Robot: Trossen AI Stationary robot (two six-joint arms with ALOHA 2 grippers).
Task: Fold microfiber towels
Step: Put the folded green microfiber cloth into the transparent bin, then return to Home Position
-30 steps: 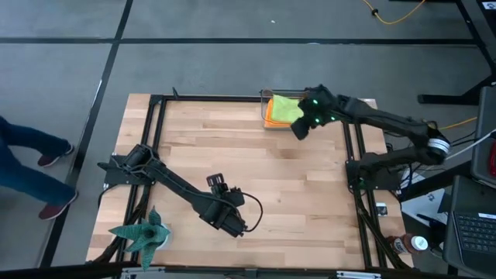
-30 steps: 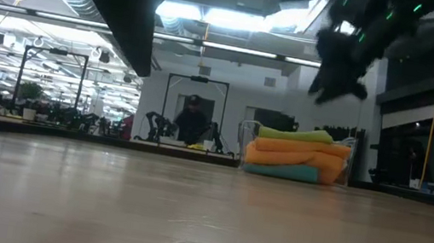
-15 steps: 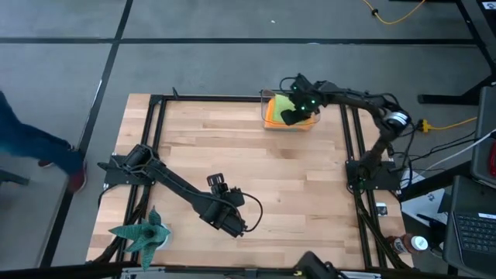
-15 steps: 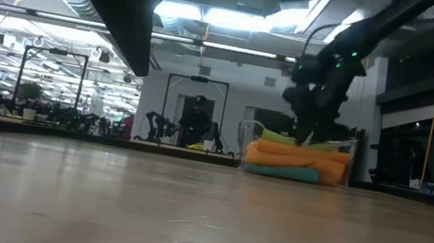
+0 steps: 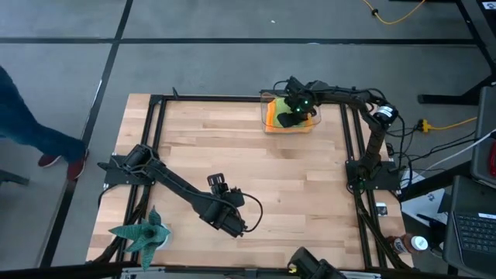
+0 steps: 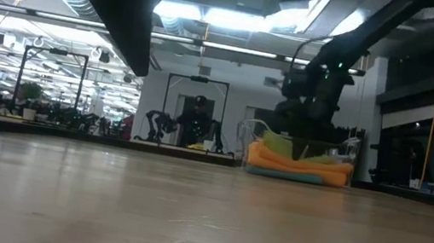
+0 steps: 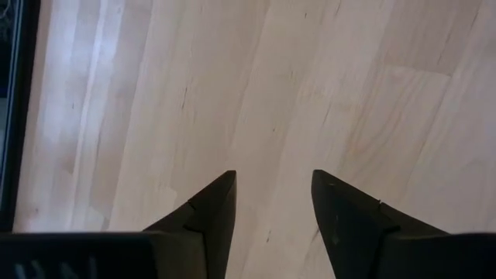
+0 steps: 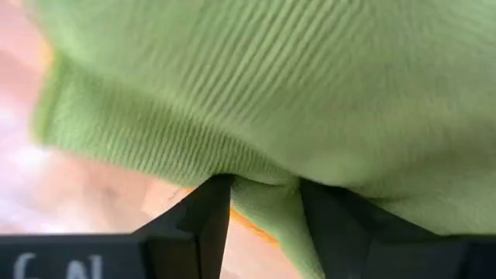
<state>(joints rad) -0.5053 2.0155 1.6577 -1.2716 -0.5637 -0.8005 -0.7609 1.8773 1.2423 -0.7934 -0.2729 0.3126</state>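
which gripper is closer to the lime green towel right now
Right. The right gripper is pressed into the lime green towel atop the stack; the left gripper sits far across the table, near its front.

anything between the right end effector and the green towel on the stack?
Nothing visible. The right end effector is already down on the green towel atop the stack, fingers open with a ridge of cloth between them. The left end effector waits over bare table.
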